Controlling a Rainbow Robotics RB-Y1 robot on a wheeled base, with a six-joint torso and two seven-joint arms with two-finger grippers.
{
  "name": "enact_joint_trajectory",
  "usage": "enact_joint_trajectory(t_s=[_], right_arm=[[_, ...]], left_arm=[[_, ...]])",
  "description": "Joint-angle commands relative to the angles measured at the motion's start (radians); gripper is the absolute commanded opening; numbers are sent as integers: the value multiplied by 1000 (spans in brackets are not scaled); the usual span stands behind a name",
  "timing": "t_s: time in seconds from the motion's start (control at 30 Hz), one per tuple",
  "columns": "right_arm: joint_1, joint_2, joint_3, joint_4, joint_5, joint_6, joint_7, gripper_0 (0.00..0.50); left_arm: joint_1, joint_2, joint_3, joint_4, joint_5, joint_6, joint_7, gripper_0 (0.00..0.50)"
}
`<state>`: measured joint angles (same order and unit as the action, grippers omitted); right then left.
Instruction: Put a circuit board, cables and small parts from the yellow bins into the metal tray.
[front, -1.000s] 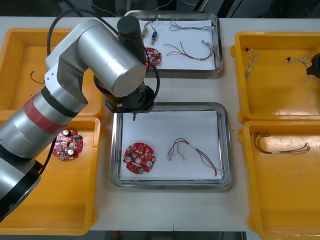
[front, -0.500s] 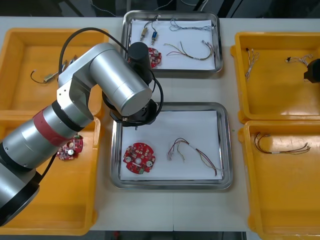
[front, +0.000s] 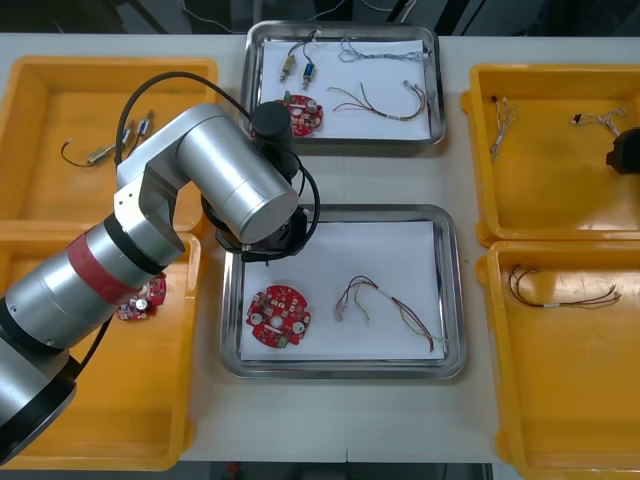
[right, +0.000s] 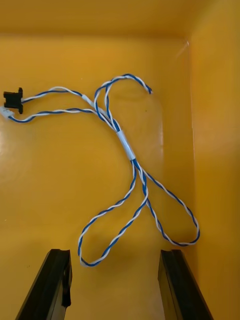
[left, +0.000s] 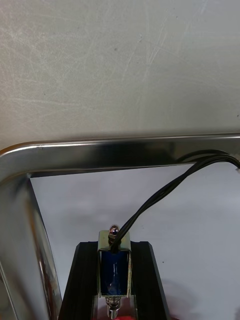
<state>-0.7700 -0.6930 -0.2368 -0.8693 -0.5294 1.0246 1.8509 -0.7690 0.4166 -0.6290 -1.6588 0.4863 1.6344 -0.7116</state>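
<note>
Above the near metal tray's (left: 125, 150) corner the left gripper (left: 114, 246) pinches a small metal part (left: 114, 267), which I'd say needs lowering and releasing; the right gripper (right: 116, 262) hangs wide open

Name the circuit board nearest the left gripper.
The circuit board in the near tray, by the left gripper; others lie in the far tray and left bin.

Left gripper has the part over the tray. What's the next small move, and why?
Probably lower slightly and open: the left gripper holds the small metal part just inside the rim of the tray, above bare white lining. The right gripper hovers over a bin.
</note>
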Motion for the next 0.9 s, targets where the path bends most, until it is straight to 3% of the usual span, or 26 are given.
enact_joint_trajectory(t_s=[0.03, 0.07, 0.13, 0.27, 0.57, 0.9], right_arm=[[-43, -5, 8, 7, -14, -28, 31, 500], [-44, -2, 8, 7, -17, -28, 27, 500], [-43, 1, 8, 9, -27, -29, 18, 500], [-43, 12, 8, 27, -60, -52, 5, 500], [-35, 26, 8, 29, -41, -66, 5, 500], [-6, 50, 8, 29, -43, -110, 8, 500]], left_arm=[[5, -7, -23, -13, -6, -11, 3, 346], [5, -6, -23, -18, -8, -8, 6, 431], [5, -4, -23, -29, -17, -2, 11, 500], [5, 1, -23, -55, -18, 15, 21, 500], [5, 19, -8, -121, -14, 93, 35, 500], [-10, 53, 190, -251, 89, 260, 14, 500]])
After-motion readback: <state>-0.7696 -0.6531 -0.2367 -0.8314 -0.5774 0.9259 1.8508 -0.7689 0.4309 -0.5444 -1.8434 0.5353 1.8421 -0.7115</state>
